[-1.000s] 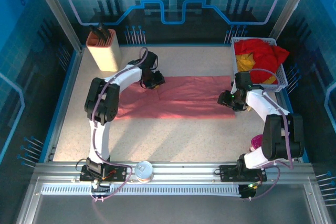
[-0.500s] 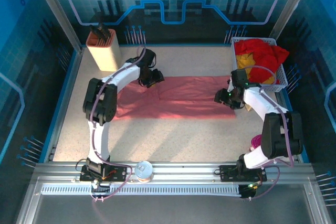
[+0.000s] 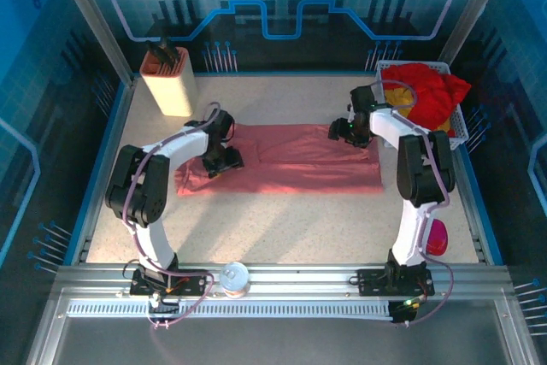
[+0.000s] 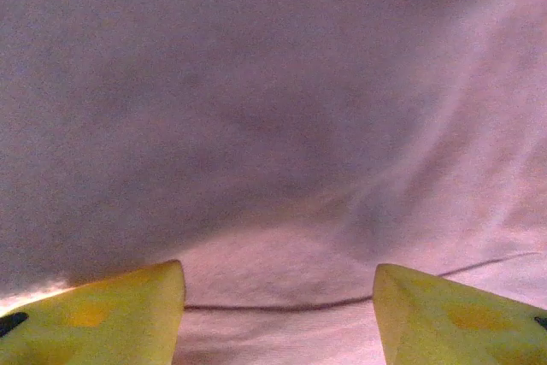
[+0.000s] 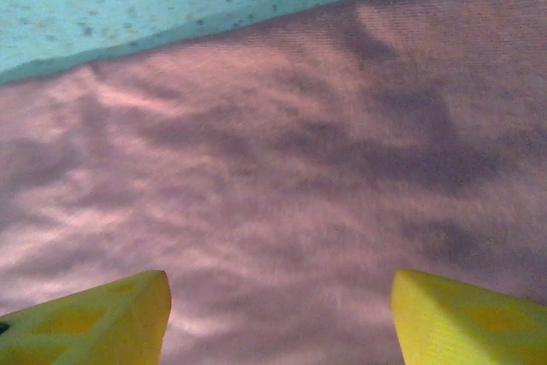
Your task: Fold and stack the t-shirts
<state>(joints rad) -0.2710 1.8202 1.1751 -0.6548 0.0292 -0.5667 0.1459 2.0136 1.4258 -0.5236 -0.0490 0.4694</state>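
A dusty salmon-pink t-shirt [image 3: 295, 160] lies folded into a long band across the middle of the table. My left gripper [image 3: 219, 162] hovers over its left part, open, yellow fingertips [image 4: 111, 314] wide apart above the cloth [image 4: 282, 143] and a dark fold line. My right gripper [image 3: 344, 132] is over the band's far right edge, open, with nothing between its fingertips [image 5: 461, 318], pink cloth [image 5: 282, 203] below. Red [image 3: 432, 91] and yellow [image 3: 402, 96] t-shirts lie bunched in the white basket [image 3: 457, 130].
A tan holder with dark tools [image 3: 167, 80] stands at the back left. A clear round lid [image 3: 233, 277] rests on the front rail. A pink object [image 3: 437, 236] lies near the right arm's base. Speckled tabletop [image 3: 282, 220] is bare in front of the shirt.
Both grippers opened. The left gripper moved left and nearer along the shirt. The right gripper moved back and left to the shirt's far edge. The shirt's left end now lies shifted.
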